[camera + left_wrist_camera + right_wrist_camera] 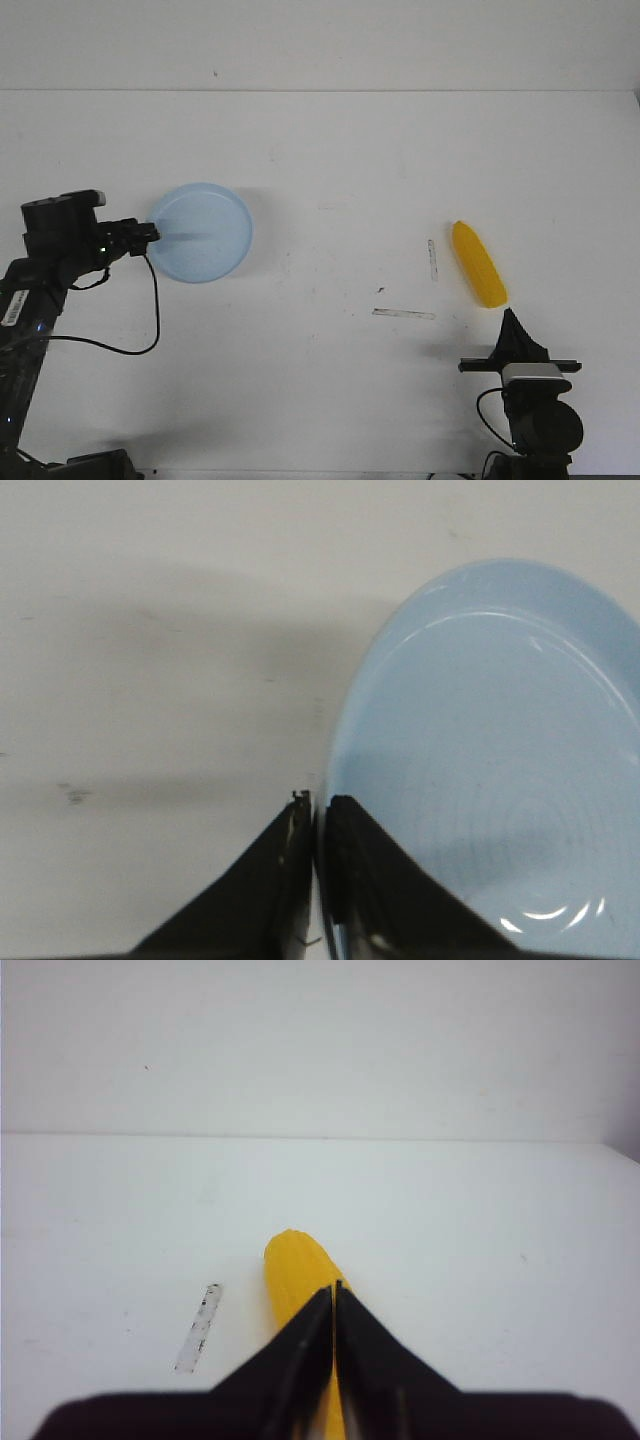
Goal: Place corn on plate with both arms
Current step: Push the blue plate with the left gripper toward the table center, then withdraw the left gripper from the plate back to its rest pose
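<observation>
Right gripper (511, 318) near the tabletop's front edge, fingers pressed together, empty. Just beyond, corn (478, 263) flat toward the right edge. Farther, by the left edge, left gripper (150, 233) pinching the plate (205, 215) rim.

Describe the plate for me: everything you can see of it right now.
The plate is round, pale blue and smooth, plastic by its look, with a low raised rim and faint rings in its base. It is held empty just above the white table, on the robot's left side. The left gripper is shut on its near-left rim. The corn lies far off.
</observation>
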You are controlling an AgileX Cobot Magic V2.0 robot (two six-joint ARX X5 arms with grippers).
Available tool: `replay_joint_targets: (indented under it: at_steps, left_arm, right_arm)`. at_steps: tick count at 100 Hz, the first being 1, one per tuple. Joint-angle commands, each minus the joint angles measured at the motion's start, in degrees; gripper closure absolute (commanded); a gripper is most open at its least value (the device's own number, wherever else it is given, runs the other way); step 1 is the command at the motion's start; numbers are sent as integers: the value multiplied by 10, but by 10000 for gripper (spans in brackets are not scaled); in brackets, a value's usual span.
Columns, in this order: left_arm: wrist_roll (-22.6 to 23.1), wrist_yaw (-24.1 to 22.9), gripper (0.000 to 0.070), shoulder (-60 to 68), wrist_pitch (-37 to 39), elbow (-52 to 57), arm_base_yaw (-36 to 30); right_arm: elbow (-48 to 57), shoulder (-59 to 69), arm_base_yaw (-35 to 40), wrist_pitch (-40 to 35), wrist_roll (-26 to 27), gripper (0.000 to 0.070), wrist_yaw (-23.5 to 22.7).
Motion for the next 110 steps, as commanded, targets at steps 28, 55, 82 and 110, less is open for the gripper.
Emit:
replay_joint_targets:
  at_steps: [28, 55, 82, 110]
  left_arm:
    - [89, 16, 700, 1, -88, 16, -200]
    - [137, -4, 700, 29, -90, 16, -334]
    - [156, -49, 700, 123, -72, 16, -382]
    - [156, -49, 700, 194, -53, 16, -383]
  right_arm:
    - [-1, 0, -1, 8, -1, 691, 0]
    - [-1, 0, -1, 8, -1, 691, 0]
    - [-1, 0, -1, 7, -1, 691, 0]
    - [-1, 0, -1, 7, -1, 691, 0]
